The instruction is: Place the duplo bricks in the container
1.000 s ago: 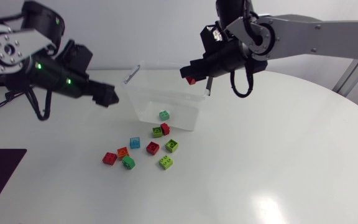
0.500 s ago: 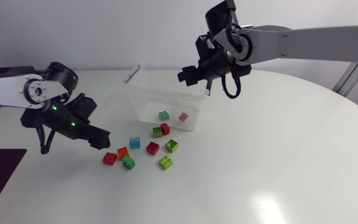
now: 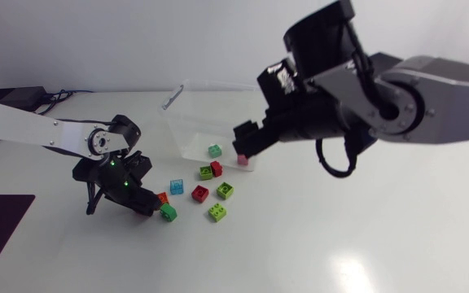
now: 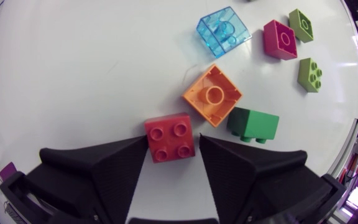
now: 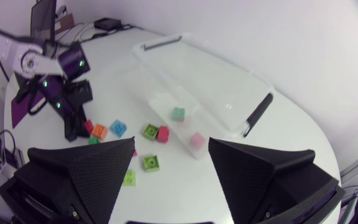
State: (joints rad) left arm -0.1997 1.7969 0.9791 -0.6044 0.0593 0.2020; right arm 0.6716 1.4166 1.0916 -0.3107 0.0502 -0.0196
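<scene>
Clear plastic container (image 3: 187,130) stands mid-way across the white desk (image 3: 340,228), with a teal brick (image 3: 215,150) and a pink brick (image 3: 242,160) lying inside it. Just outside its near wall a green brick (image 3: 207,172) and a small red brick (image 3: 216,168) touch each other. Further out lie a light blue brick (image 4: 224,30), a crimson brick (image 4: 279,38), an olive brick (image 4: 301,25) and a lime brick (image 4: 309,74), each apart from the others.

The left tool (image 4: 173,138) is down at the desk at the far end of this scatter. Its fingers are set only a little wider than the red four-stud brick (image 4: 169,138), which sits on the desk between them. A sliver of desk shows beside the brick, so it is not clamped.

An orange brick (image 4: 211,94) crowds it from ahead and to the right, one corner just at the red brick's far edge. A dark green brick (image 4: 253,123) lies just beside the orange one, off one fingertip.

The right tool (image 3: 243,142) hangs just outside the end of the container where the pink brick lies, its fingers spread wide with nothing between them.
</scene>
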